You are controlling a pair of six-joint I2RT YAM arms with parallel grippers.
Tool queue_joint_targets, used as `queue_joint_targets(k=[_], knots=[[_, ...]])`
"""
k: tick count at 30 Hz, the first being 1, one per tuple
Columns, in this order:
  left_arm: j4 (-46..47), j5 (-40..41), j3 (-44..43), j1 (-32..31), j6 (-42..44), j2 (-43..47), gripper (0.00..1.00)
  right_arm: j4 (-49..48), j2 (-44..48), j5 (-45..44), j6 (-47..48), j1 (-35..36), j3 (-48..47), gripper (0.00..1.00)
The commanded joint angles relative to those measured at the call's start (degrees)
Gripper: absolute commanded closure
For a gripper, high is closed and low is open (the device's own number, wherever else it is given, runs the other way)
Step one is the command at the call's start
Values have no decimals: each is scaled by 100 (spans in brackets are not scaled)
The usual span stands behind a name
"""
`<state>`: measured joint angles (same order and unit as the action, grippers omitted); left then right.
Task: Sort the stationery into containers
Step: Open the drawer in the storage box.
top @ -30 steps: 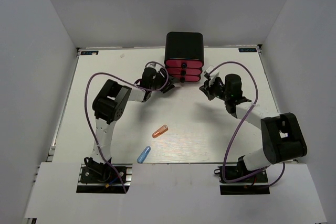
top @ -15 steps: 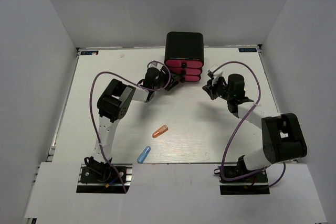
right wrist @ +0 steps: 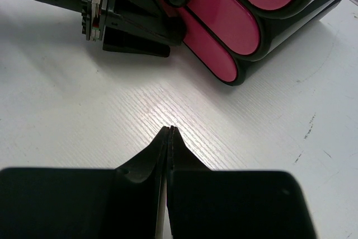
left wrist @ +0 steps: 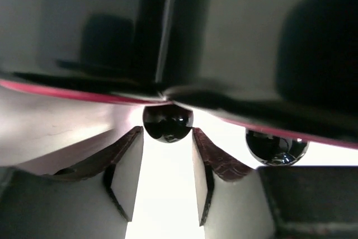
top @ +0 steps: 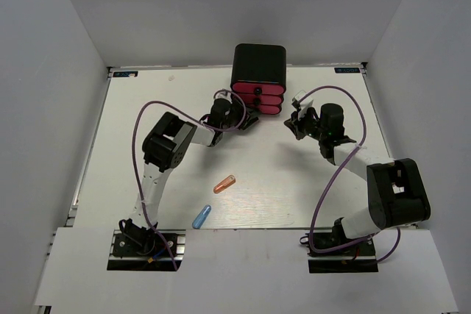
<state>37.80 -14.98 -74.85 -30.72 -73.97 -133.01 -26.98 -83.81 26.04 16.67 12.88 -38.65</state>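
The glossy black cabinet (top: 259,65) stands at the back of the table with three pink drawers (top: 259,101) facing me. My left gripper (top: 246,117) is open at the lowest drawer. In the left wrist view its fingertips (left wrist: 130,155) flank a black knob (left wrist: 168,122), and a second knob (left wrist: 276,145) is to the right. My right gripper (top: 297,124) is shut and empty, low over the table right of the drawers (right wrist: 224,20); its closed tips (right wrist: 169,131) point at the cabinet. An orange capsule (top: 224,184) and a blue capsule (top: 202,215) lie on the table in front. No pens are in view.
White walls enclose the table (top: 353,108) on three sides. In the right wrist view the left gripper's body (right wrist: 128,32) sits just in front of the lower drawers. Purple cables (top: 147,112) loop from both arms.
My left gripper has moved right and forward, up to the lowest drawer's front. My right gripper has shifted only slightly. The capsules have not moved.
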Motion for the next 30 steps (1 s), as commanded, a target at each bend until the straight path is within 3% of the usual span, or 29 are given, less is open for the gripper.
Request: queue_joint_targets(k=[1, 14, 24, 30], knots=[[87, 145, -170, -92, -82, 3, 51, -158, 181, 94, -58, -32, -11, 100], [176, 1050, 225, -145, -135, 398, 42, -167, 304, 182, -41, -58, 95, 100], [52, 1506, 225, -197, -135, 399, 41, -141, 330, 208, -23, -76, 104, 100], [140, 1691, 225, -198, -135, 399, 49, -123, 304, 252, -32, -76, 95, 100]])
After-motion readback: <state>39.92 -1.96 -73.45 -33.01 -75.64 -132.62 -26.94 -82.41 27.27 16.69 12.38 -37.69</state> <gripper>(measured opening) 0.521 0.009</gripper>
